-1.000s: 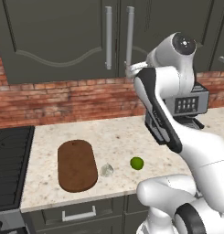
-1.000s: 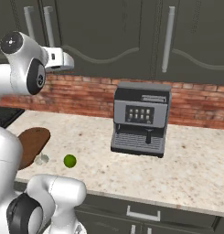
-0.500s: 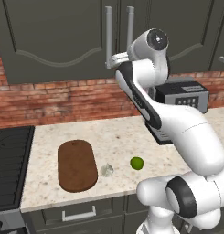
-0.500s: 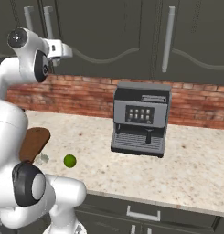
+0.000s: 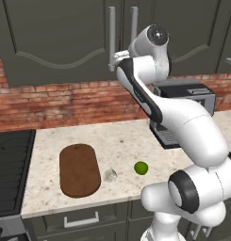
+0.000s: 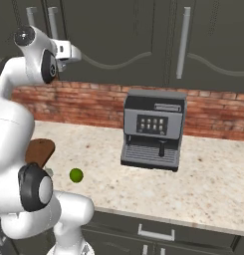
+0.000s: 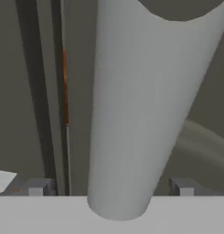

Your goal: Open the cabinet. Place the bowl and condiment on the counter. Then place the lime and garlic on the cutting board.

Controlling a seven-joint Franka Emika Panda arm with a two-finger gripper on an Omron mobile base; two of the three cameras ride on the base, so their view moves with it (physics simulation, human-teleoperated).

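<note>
The cabinet (image 5: 55, 37) hangs over the counter (image 5: 121, 139) with both doors closed. My gripper (image 5: 114, 60) is raised to the right door's silver bar handle (image 5: 111, 28). In the hand view this handle (image 7: 136, 105) runs between my open fingertips (image 7: 38, 186), which stand apart from it on either side. The bowl and the condiment are hidden. A green lime (image 5: 141, 167) and a pale garlic (image 5: 110, 175) lie on the counter just right of the brown cutting board (image 5: 79, 169). From the right base view I see the gripper (image 6: 76, 53), the lime (image 6: 76, 175) and the board's end (image 6: 40, 149).
A coffee machine (image 6: 153, 129) stands on the counter against the brick wall, to the right of my arm. A black stove top (image 5: 8, 169) borders the counter on the left. Drawer fronts with short handles (image 5: 81, 220) run below the counter edge.
The arm has swung left and up towards the cabinet, bringing the hand onto the right door's handle. The jaws have stayed open. Lime, garlic and board lie where they were.
</note>
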